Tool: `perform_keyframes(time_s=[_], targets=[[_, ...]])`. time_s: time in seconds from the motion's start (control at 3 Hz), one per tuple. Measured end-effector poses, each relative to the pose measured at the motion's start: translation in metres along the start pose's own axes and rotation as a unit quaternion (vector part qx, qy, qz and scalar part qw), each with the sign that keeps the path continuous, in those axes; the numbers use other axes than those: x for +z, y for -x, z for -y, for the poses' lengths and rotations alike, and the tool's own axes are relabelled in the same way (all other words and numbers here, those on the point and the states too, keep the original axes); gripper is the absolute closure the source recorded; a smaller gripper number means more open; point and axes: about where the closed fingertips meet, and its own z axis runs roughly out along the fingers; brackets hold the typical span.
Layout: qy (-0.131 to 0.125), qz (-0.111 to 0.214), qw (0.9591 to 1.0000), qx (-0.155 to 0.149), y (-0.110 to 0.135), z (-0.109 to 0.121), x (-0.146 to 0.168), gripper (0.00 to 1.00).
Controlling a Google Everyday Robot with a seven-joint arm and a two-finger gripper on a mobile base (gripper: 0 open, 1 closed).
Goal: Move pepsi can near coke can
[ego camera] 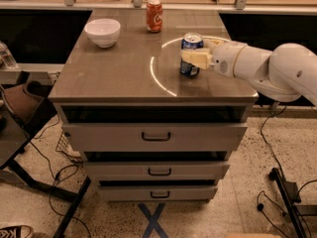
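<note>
The dark blue pepsi can (190,44) stands upright on the right part of the brown cabinet top (119,68). My gripper (196,57) reaches in from the right on a white arm, with its cream fingers (194,58) closed across the can's middle. The red-orange coke can (154,15) stands upright at the back middle of the top, well apart from the pepsi can, behind it and to its left.
A white bowl (103,31) sits at the back left of the top. A bright ring of reflected light (157,78) lies on the surface around the pepsi can. Drawers (156,136) face the camera below. Cables and a chair base lie on the floor.
</note>
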Motion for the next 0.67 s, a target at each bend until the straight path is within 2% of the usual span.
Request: perform_keyframes(time_s=[0.33,0.67], targets=[[0.002,0.000,1.0000,0.000,0.000,-0.002,0.002,1.00],[-0.003,0.012,0.9999,-0.006,0.022,0.010,0.007,1.00]])
